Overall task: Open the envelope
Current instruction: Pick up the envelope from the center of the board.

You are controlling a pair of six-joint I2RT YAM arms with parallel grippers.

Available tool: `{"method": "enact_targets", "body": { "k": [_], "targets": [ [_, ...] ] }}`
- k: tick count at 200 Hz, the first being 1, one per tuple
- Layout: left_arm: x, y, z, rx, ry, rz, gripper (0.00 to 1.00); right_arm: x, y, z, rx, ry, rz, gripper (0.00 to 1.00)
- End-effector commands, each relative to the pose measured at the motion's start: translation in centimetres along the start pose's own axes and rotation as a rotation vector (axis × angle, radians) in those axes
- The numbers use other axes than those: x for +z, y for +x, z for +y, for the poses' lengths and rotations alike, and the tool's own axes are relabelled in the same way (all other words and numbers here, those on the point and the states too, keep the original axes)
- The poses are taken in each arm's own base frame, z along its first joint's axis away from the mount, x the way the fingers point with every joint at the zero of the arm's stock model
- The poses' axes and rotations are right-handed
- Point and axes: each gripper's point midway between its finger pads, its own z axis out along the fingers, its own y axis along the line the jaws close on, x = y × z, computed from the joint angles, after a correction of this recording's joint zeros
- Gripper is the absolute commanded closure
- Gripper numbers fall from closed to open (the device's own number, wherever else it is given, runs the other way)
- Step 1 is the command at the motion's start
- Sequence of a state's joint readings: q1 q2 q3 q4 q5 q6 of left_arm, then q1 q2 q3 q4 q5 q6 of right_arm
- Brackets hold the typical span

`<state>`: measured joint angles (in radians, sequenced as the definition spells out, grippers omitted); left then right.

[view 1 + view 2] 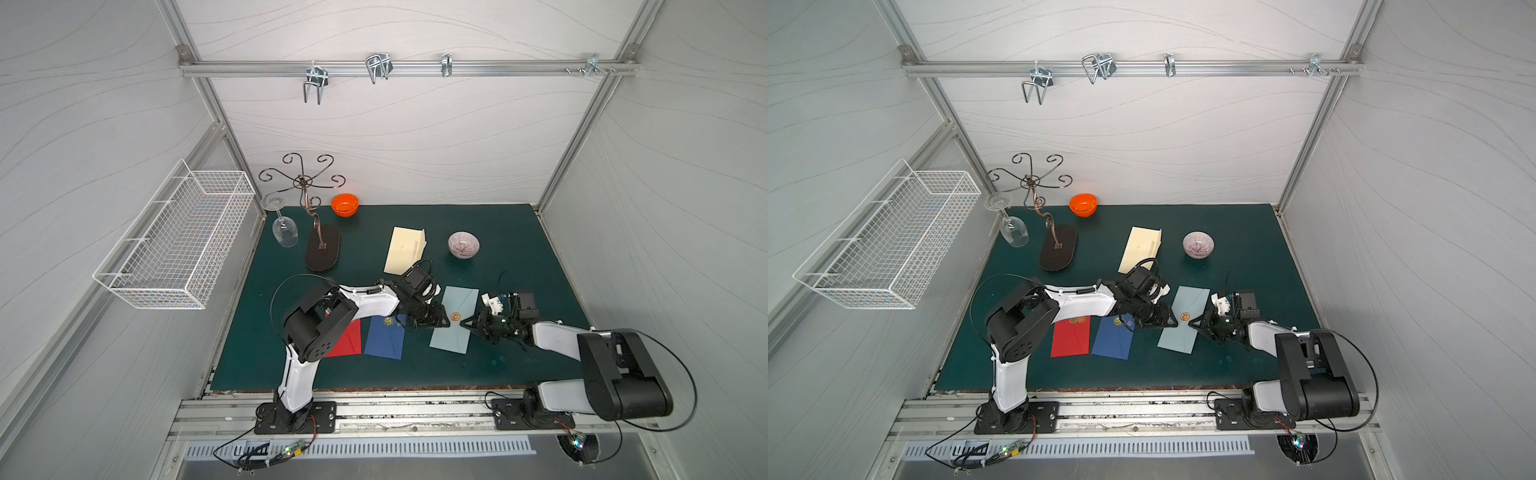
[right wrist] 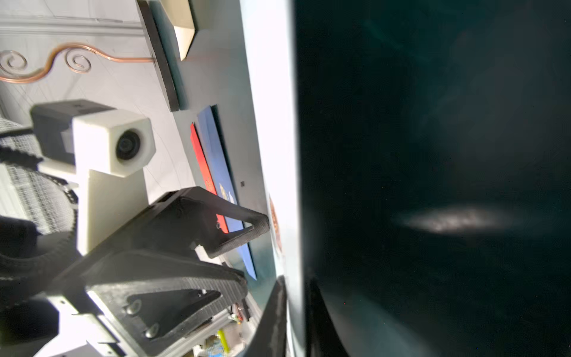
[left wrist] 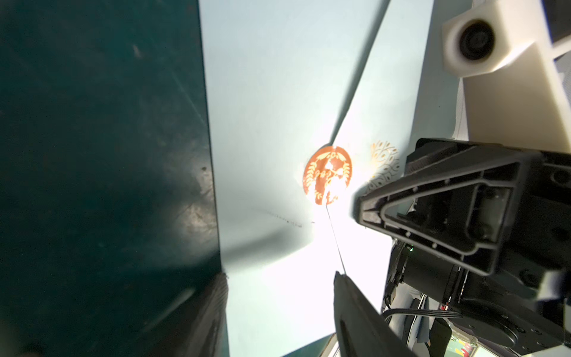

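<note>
A light blue envelope (image 1: 457,299) (image 1: 1187,303) lies on the green mat (image 1: 519,257), its flap held down by a round orange seal (image 1: 456,316) (image 3: 327,174). My left gripper (image 1: 442,323) (image 1: 1172,321) (image 3: 281,293) is open. Its fingertips rest on the envelope's left half beside the seal, one of them at the paper's edge. My right gripper (image 1: 462,325) (image 1: 1191,323) (image 2: 295,309) comes in from the other side, just right of the seal. It is shut on the envelope (image 2: 272,123), with the thin paper edge running between its fingers.
A dark blue envelope (image 1: 384,338) and a red envelope (image 1: 345,338) lie left of the light blue one, partly under the left arm. Behind are a cream envelope (image 1: 405,251), a patterned bowl (image 1: 464,244), an orange bowl (image 1: 345,204), a glass stand (image 1: 322,249) with a wine glass (image 1: 284,232), and a wire basket (image 1: 174,241).
</note>
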<state>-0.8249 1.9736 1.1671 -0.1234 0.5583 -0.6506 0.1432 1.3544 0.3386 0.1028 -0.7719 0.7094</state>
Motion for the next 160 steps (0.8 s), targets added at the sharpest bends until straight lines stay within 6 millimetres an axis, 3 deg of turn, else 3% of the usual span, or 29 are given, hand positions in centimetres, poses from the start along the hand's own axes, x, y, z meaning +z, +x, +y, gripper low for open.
{"method": "enact_targets", "body": {
  "k": [1, 28, 94, 160],
  "targets": [
    [-0.1, -0.4, -1.1, 0.023, 0.03, -0.018, 0.41, -0.2, 0.4, 0.3, -0.019, -0.008, 0.005, 0.94],
    [-0.7, -0.5, -1.4, 0.032, 0.032, -0.036, 0.41, -0.5, 0.3, 0.5, -0.024, -0.001, -0.011, 0.99],
    [-3.1, -1.1, -3.2, 0.063, 0.046, -0.099, 0.41, -1.6, 0.1, 1.2, -0.04, 0.03, -0.047, 1.0],
    [-5.5, -1.8, -4.0, 0.084, 0.03, -0.159, 0.4, -4.2, -0.3, 4.0, -0.155, 0.03, -0.152, 1.0]
  ]
}}
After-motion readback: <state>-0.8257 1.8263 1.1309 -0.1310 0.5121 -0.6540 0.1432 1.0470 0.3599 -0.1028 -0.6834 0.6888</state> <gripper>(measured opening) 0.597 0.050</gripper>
